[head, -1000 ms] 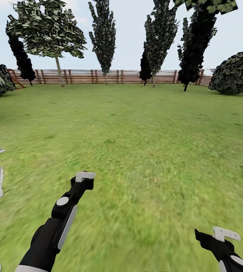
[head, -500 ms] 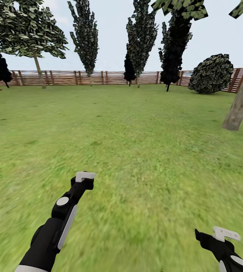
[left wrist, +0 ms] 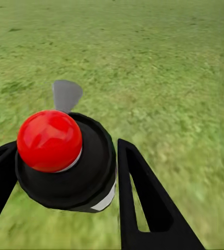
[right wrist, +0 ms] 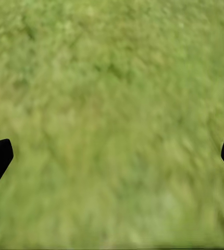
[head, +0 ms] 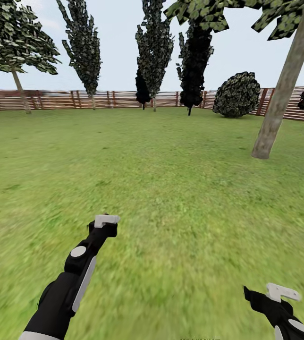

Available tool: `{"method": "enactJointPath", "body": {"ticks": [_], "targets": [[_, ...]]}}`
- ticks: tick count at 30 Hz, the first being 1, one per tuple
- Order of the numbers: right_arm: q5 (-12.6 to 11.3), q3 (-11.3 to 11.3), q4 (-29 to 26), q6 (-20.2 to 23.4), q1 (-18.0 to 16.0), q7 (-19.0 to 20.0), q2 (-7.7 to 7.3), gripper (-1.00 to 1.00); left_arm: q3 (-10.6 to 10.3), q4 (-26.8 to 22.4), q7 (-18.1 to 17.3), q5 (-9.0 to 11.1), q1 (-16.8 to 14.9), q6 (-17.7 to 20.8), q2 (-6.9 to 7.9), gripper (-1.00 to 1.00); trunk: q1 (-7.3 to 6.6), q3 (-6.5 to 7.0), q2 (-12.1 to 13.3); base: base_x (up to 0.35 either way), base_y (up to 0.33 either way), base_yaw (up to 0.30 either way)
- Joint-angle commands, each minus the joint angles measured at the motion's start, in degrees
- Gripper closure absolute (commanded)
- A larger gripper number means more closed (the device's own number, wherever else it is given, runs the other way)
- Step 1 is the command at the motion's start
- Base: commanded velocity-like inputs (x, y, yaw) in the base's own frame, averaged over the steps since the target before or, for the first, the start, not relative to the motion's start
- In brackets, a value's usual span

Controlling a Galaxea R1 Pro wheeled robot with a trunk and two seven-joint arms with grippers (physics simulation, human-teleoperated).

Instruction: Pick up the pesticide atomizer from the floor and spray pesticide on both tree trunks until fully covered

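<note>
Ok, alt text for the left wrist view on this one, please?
The left hand is shut on the atomizer, a black-bodied sprayer with a glossy red top and a grey nozzle, held between two black fingers. Behind it stretches blurred green lawn.

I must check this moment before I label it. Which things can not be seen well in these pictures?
- Atomizer, left wrist view: the body below its red cap is hidden by the cap and the fingers.
- Near tree trunk, head view: the top is cut by the picture's edge.
- Right gripper, right wrist view: the fingertips sit at the picture's edges.
- Lawn: blurred.
</note>
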Motion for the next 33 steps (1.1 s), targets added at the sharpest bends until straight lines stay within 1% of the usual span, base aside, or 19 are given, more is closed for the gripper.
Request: {"method": "enactJointPath", "body": {"ticks": [1,5,10,33], "targets": [[0.0,0.0,0.0,0.0,0.0,0.0,0.0,-1.0,0.0,0.0,0.0,0.0,0.0,0.0,0.0,1.0,0.0,0.03,0.0,0.008,0.0,-0.259],[0.0,0.0,0.0,0.0,0.0,0.0,0.0,-1.0,0.0,0.0,0.0,0.0,0.0,0.1,0.01,1.0,0.0,0.14,0.0,0.143,-0.001,-0.259],[0.0,0.0,0.0,0.0,0.0,0.0,0.01,-1.0,0.0,0.0,0.0,0.0,0.0,0.1,0.01,1.0,0.0,0.28,0.0,0.31,-0.093,-0.259],[0.0,0.0,0.0,0.0,0.0,0.0,-0.01,-1.0,0.0,0.0,0.0,0.0,0.0,0.1,0.0,1.0,0.0,0.91,0.0,0.31,-0.167,-0.259]]}}
